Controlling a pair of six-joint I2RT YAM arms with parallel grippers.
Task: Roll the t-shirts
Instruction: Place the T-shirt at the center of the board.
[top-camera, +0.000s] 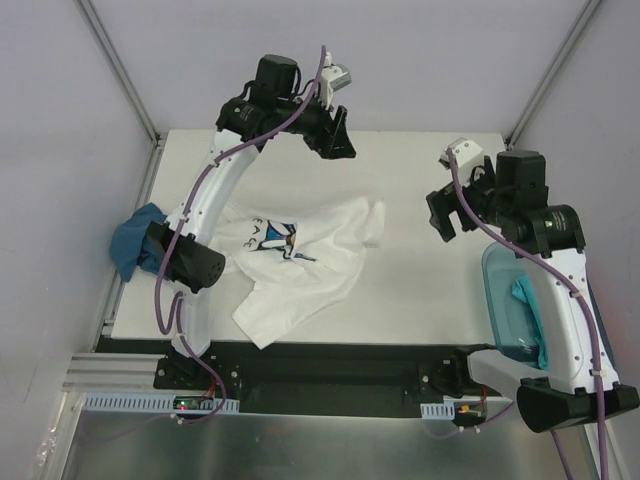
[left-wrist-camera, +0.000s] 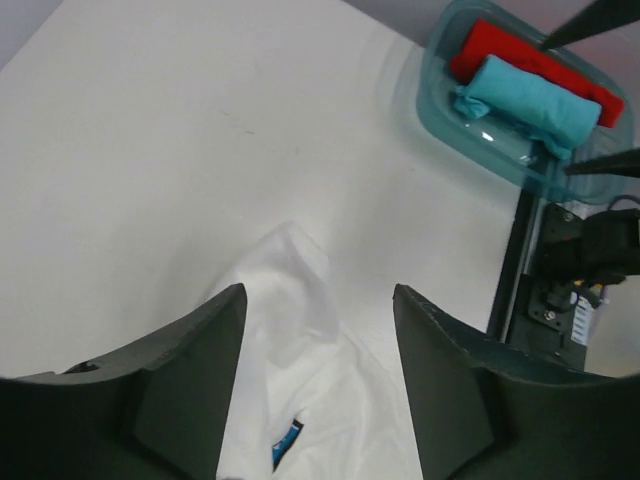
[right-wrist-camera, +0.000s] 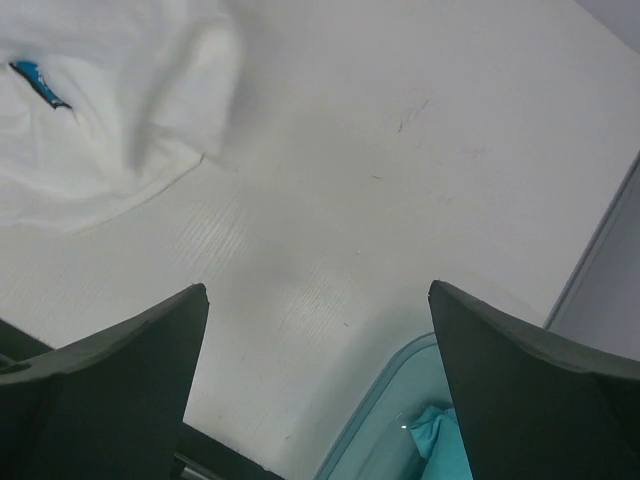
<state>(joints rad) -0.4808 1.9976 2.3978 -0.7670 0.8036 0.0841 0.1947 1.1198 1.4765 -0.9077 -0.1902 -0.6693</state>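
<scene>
A white t-shirt with a small blue print lies crumpled and spread on the table's left half. My left gripper hangs well above its far edge, open, with nothing between the fingers. In the left wrist view the white t-shirt and its blue label lie far below the left gripper. My right gripper stands open over bare table to the right of the shirt. The right wrist view shows the right gripper empty, with the white t-shirt at upper left.
A clear teal bin sits at the table's right edge, holding a rolled teal t-shirt and a rolled red t-shirt. A dark blue t-shirt is bunched at the left edge beside the left arm. Grey walls enclose the table.
</scene>
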